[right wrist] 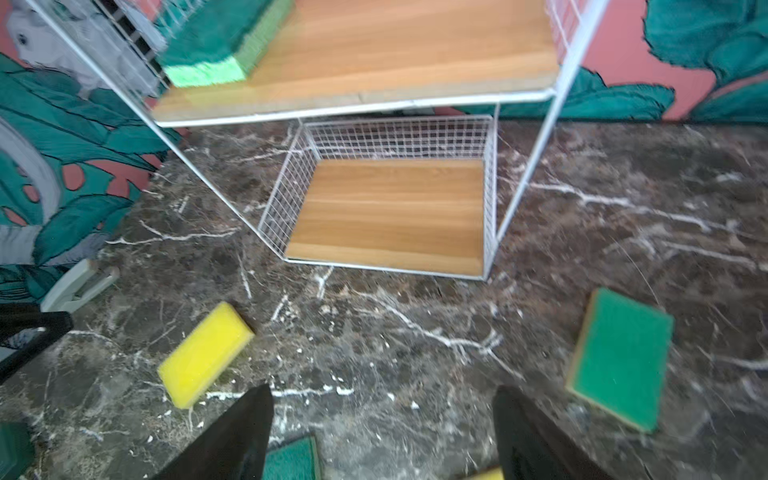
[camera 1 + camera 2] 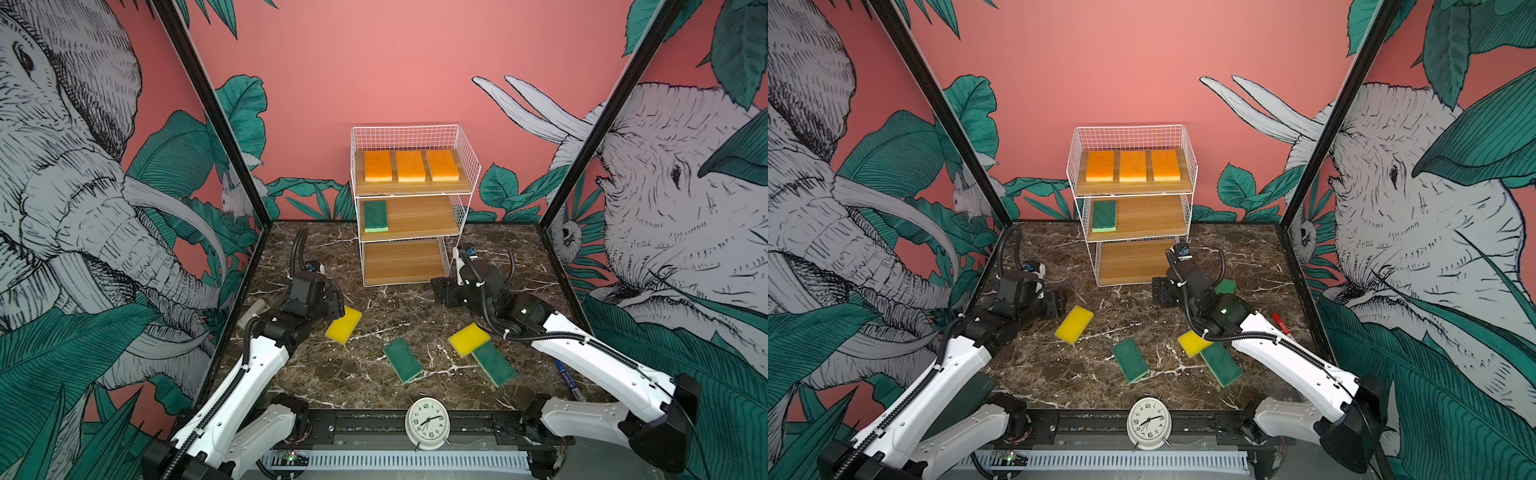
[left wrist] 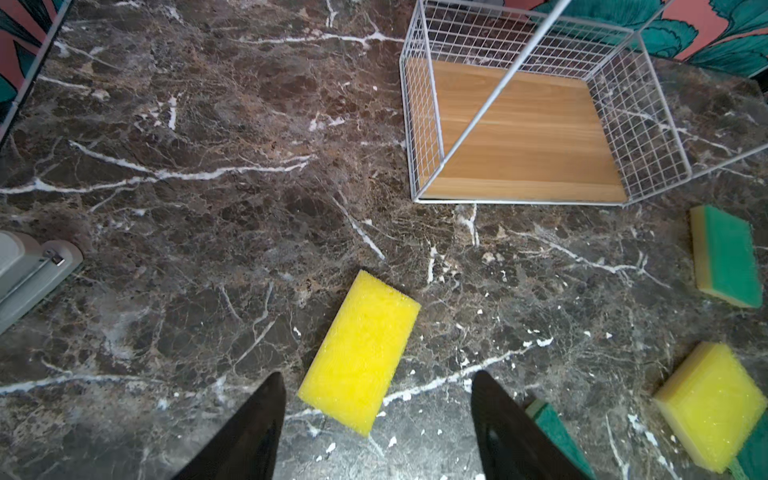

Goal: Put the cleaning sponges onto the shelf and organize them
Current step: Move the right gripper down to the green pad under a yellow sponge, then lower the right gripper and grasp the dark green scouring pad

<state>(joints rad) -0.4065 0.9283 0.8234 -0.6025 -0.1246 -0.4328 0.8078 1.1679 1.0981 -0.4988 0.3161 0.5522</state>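
As both top views agree, shelf: white wire-mesh three-tier rack with wooden boards, upper centre of frame, against the pink back wall.
Top tier: three orange rectangular sponges, side by side.
Middle tier: one dark green rectangular sponge at its left end.
Brown marble tabletop: yellow foam sponge left of centre; dark green sponge lower centre; second yellow sponge lying partly on another dark green one, right of centre.
Third loose green sponge: shows in a top view just past the right arm and in both wrist views, but not in both top views.
Left gripper: released, black fingers spread; the yellow foam sponge lies flat with its near end in the gap, apart from both.
Right gripper: released, fingers wide, mostly marble between them, with sponge edges at the bottom of the view; its wrist view is blurred.
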